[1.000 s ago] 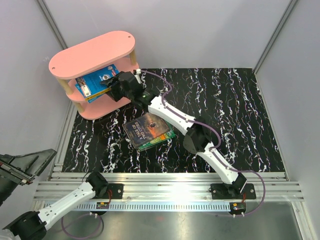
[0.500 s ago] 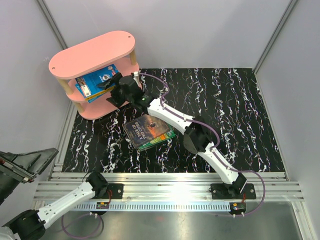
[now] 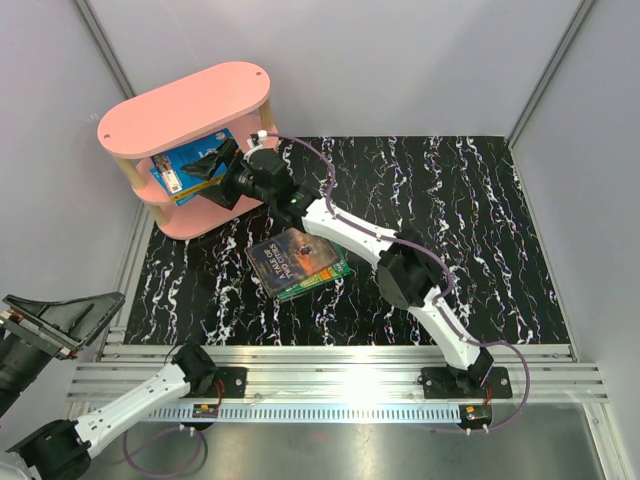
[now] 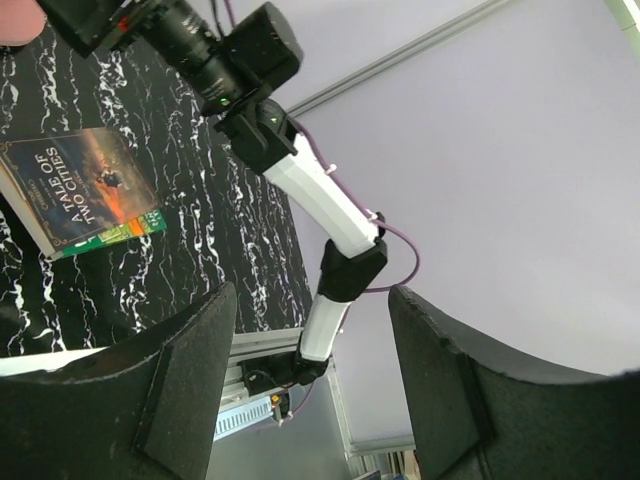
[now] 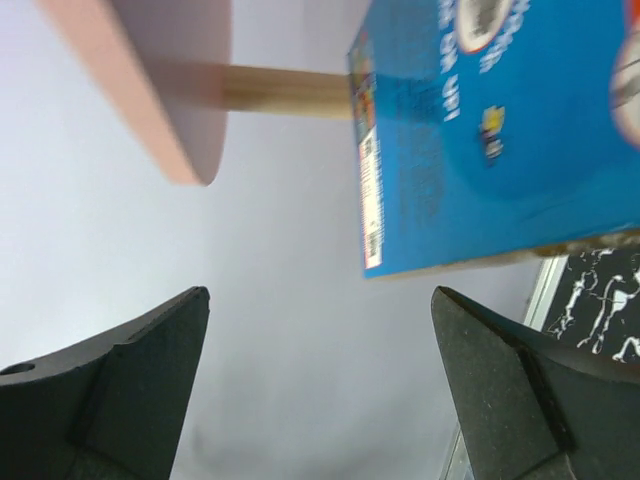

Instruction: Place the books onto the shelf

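While my right gripper [image 3: 214, 172] hangs wide open and empty beside the pink shelf [image 3: 185, 105], a blue book [image 3: 192, 160] lies on its middle board, other books [image 3: 300, 262] sit stacked on the table [image 3: 480, 220], and my left gripper [image 4: 310, 390] is open too.

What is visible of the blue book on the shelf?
The blue book is a thin glossy paperback, bright blue with white print and a white label strip along one edge. It lies askew on the middle board of the pink shelf, partly under the top board. The right pincer stands open beside it, not gripping it.
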Robot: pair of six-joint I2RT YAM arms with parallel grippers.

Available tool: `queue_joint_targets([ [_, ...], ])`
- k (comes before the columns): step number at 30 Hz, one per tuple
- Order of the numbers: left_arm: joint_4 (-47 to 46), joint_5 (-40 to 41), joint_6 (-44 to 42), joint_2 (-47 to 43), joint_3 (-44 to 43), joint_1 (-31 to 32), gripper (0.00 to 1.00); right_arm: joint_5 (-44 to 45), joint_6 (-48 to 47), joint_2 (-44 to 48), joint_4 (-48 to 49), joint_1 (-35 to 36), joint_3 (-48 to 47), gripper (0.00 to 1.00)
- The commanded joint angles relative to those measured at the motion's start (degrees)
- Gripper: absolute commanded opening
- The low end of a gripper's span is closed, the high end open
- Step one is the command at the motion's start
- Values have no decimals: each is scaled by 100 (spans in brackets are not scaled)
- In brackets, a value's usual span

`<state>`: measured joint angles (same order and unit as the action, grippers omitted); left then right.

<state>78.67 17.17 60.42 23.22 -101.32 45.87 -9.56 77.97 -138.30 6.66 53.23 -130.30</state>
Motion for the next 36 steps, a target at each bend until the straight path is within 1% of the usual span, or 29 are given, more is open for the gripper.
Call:
queue_joint_targets([
  [1,860,129,5,-20,112,36,65,-467,-265,742,671,-6,345,100],
  [2,851,146,5,7,138,36,65,-528,-352,847,540,-6,426,100],
  [3,851,164,31,24,165,28,65,-599,-510,1153,330,-6,522,100],
  [4,843,199,40,33,200,36,65,-608,-955,1356,-90,-6,810,100],
  [5,808,199,48,59,305,36,65,-591,-1203,1585,-320,-6,996,100],
  [6,781,199,40,77,367,28,65,-434,-1423,2109,-601,-6,1207,100],
  [7,738,190,40,86,454,36,65,-337,-1817,2401,-1083,-23,1470,100],
  [8,633,138,22,129,638,28,65,-231,-1995,2726,-1227,-50,2108,100],
  [9,562,112,-30,147,779,36,65,39,-2127,3347,-1367,-85,2453,100],
  [10,492,16,-48,174,911,28,66,155,-2311,3675,-1621,-189,3188,100],
  [11,308,-20,-66,235,1051,28,67,252,-2357,4001,-1702,-269,3587,100],
  [12,185,-81,-127,253,1418,36,68,323,-2366,4622,-1798,-391,3982,100],
  [13,44,-152,-136,270,1613,28,70,367,-2296,4915,-2008,-514,4369,100],
  [14,-253,-283,-136,297,1867,28,70,367,-2235,5188,-2123,-838,5104,100],
  [15,-413,-345,-127,314,2331,28,72,289,-2112,5686,-2290,-1006,5459,100],
  [16,-588,-415,-119,306,2640,36,76,227,-2059,5900,-2387,-1173,6063,100],
  [18,-1124,-530,56,253,3195,28,81,26,-1979,6339,-2624,-1647,6454,100],
  [19,-1318,-548,101,235,3798,28,86,-19,-1997,6420,-2895,-1780,6639,100],
  [20,-1737,-583,145,209,4065,36,88,-54,-2040,6482,-3037,-1860,6658,100],
  [22,-2196,-627,242,305,4619,28,92,-177,-2286,6491,-3441,-1974,6501,100],
  [23,-2668,-662,268,393,5134,28,95,-204,-2374,6456,-3599,-1975,6404,100],
  [24,-2917,-697,338,515,5366,28,95,-239,-2505,6386,-3914,-1975,6316,100],
  [25,-3171,-837,356,847,5568,28,96,-265,-2567,6360,-4048,-1983,6150,100],
  [26,-3774,-960,373,1051,5979,10,95,-326,-2620,6351,-4154,-1983,6096,100],
  [29,-4822,-1295,435,1886,6456,1,95,-380,-2761,6499,-4471,-1992,6025,100],
  [31,-5133,-1225,409,2368,6580,1,95,-388,-2823,6622,-4708,-1992,6043,100],
  [32,-5447,-1207,383,2475,6633,-42,96,-397,-2840,6693,-4787,-1992,6069,100],
  [36,-5880,-1207,251,2907,6940,-332,98,-336,-2841,7157,-5226,-2001,6174,100],
])
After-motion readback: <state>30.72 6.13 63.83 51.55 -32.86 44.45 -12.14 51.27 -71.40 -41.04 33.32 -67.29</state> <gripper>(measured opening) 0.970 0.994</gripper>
